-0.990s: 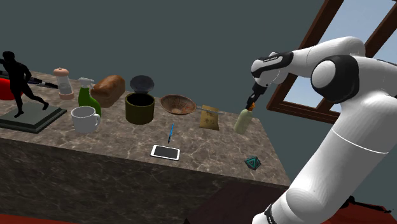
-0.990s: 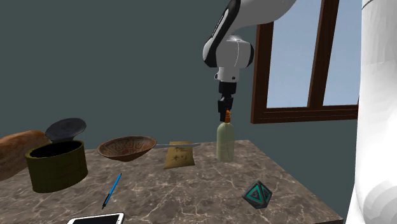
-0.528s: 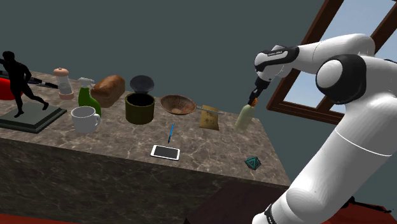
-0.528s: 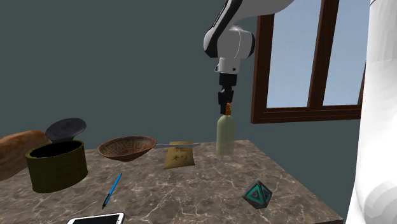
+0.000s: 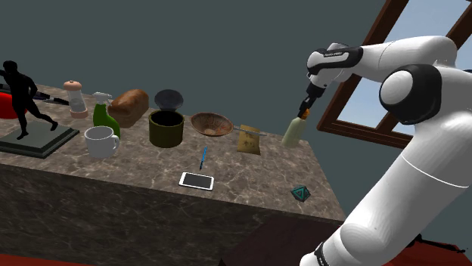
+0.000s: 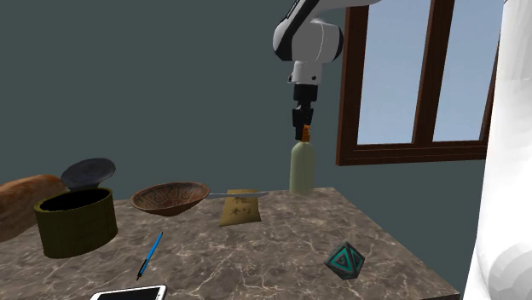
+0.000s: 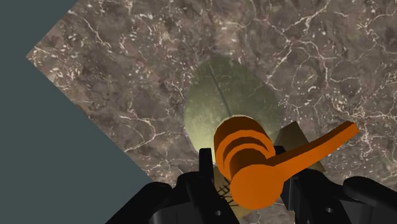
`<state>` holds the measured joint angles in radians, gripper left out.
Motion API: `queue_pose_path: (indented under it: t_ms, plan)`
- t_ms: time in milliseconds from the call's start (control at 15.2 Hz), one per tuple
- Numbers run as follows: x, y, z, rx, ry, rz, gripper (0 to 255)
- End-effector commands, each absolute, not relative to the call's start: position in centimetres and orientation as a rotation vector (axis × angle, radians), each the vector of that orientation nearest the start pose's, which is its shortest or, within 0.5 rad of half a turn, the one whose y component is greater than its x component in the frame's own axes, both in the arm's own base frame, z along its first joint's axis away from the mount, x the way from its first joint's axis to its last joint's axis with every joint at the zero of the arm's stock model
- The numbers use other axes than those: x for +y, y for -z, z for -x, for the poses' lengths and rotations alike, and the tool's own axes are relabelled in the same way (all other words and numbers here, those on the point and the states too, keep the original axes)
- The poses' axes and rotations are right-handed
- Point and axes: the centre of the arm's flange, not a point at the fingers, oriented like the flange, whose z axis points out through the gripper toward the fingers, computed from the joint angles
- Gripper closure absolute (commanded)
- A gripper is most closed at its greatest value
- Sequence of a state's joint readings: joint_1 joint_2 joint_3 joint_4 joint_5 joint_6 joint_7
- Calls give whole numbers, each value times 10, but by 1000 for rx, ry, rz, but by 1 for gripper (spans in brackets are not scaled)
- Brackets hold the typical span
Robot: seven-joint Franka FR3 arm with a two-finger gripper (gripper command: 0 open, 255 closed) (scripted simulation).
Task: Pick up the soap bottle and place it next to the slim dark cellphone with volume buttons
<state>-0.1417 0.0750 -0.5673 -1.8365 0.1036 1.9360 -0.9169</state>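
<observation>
Claw (image 6: 304,130) clasps soap bottle (image 6: 300,170) by its pump.

Home kitchen: stone counter (image 5: 249,170), bread (image 5: 128,106), mug (image 5: 100,141), bowl (image 5: 212,124), window (image 5: 359,131).

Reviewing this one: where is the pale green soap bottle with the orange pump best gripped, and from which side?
The orange pump collar, from straight above. The pale green soap bottle is upright with a wide rounded body, while the collar is narrow enough to clasp. The black tool is shut on it that way.
</observation>
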Motion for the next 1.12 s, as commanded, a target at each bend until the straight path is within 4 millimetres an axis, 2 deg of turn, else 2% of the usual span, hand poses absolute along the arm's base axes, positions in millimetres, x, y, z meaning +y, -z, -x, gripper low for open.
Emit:
queue_pose_path:
  t_ms: [0,1056]
  plan:
    - [-370,-504,-452,-273,104,3115,255]
    - [-370,-588,-452,-273,104,3115,255]
